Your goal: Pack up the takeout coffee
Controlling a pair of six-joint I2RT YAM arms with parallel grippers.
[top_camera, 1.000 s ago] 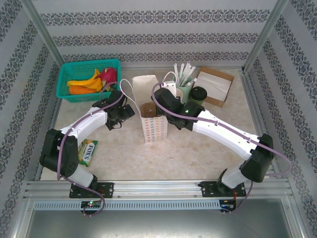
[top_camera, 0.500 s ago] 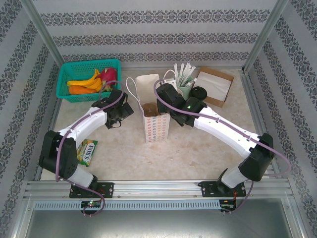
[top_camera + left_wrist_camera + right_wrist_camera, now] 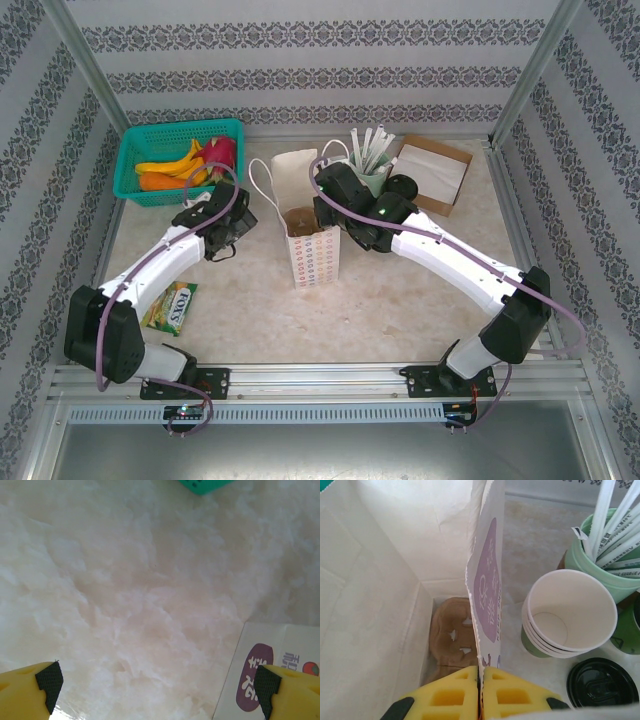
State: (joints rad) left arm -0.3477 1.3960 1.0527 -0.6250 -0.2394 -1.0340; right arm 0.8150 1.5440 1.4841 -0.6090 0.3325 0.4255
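— What is your right gripper (image 3: 481, 677) doing?
— I have it clenched on the top edge of the white paper carrier bag (image 3: 312, 255), with one yellow finger inside the wall and one outside. My left gripper (image 3: 155, 682) hangs spread wide over the pale marbled tabletop (image 3: 150, 580) with nothing in it. The bag's corner is just beside one finger.
— What's in the bag?
— A brown cardboard cup carrier (image 3: 451, 640) lies on the bottom. Outside, beside the pinched wall, I see a stack of lidless cream-and-green paper cups (image 3: 567, 612), a loose round black plastic lid (image 3: 602, 682) and a mint-green cup of wrapped straws (image 3: 600, 565).
— And the black-lidded paper cup, the takeout coffee (image 3: 403, 186)?
— It stands upright on the table, outside the bag. It is to the right of my right gripper, past the straw cup, beside the open brown cardboard box (image 3: 432, 172).
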